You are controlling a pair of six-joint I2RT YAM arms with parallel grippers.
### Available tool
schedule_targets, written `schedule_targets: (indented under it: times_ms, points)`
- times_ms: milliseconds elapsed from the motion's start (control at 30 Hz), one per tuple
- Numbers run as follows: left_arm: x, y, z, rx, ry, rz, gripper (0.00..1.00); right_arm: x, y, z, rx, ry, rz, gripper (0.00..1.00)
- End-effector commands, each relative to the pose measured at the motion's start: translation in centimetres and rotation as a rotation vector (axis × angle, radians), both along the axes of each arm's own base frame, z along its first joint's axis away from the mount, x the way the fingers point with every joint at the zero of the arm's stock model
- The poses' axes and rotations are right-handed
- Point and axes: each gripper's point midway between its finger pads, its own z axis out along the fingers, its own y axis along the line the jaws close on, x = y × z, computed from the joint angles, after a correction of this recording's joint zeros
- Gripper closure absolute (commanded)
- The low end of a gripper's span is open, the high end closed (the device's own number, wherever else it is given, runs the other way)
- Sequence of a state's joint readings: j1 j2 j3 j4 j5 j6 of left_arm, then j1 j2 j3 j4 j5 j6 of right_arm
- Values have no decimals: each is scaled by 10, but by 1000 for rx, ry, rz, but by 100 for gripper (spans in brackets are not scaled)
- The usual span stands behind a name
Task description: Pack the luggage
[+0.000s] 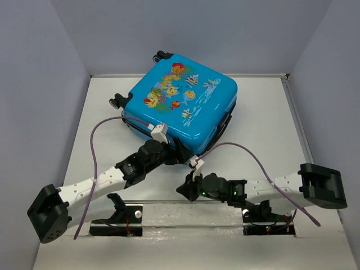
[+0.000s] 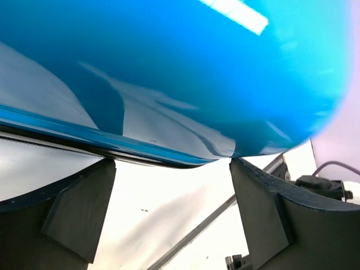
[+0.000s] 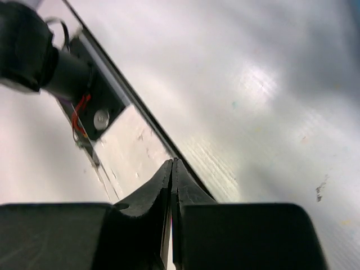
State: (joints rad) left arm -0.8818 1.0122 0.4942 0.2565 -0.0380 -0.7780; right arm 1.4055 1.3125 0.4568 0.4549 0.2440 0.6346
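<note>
The bright blue luggage [image 1: 180, 101] lies closed on the table at the back middle, fish print face up, wheels at its far left corner. My left gripper [image 1: 179, 153] is open at its near edge. In the left wrist view the glossy blue shell [image 2: 185, 67] fills the top, with the black seam just above my spread fingers [image 2: 79, 208]. My right gripper [image 1: 183, 188] is shut and empty, low over the table in front of the luggage. In the right wrist view its fingertips [image 3: 172, 169] are pressed together over the bare table.
Grey walls enclose the white table on three sides. A metal strip [image 1: 185, 211] with the two arm mounts runs along the near edge. Purple cables [image 1: 247, 154] loop from both arms. A black strap or handle [image 1: 225, 125] hangs at the luggage's right side.
</note>
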Motion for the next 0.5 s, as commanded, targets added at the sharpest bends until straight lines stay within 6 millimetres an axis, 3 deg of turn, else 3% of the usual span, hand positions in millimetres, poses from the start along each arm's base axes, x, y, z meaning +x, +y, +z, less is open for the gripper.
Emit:
schedule_targets:
  times_ms: [0,67,200,233,267,400,467]
  points:
    - [27,21,84,-32,-196,138,1,28,-6,45,144,-52,-156,93]
    - [24,38,110,-40,-229,168,1,27,-13,43,120,-48,-161,93]
    - [17,72,126,5,-236,230,1,33,-35,32,47,-55,-200,87]
    - [23,91,120,53,-223,296,1,35,-41,34,37,-58,-204,85]
    - [27,102,127,66,-239,330,1,38,-44,34,30,-60,-207,83]
    - [65,148,130,140,-249,453,1,50,-54,35,-16,-79,-207,69]
    - [95,178,133,150,-244,526,1,54,-54,45,-13,-99,-209,66]
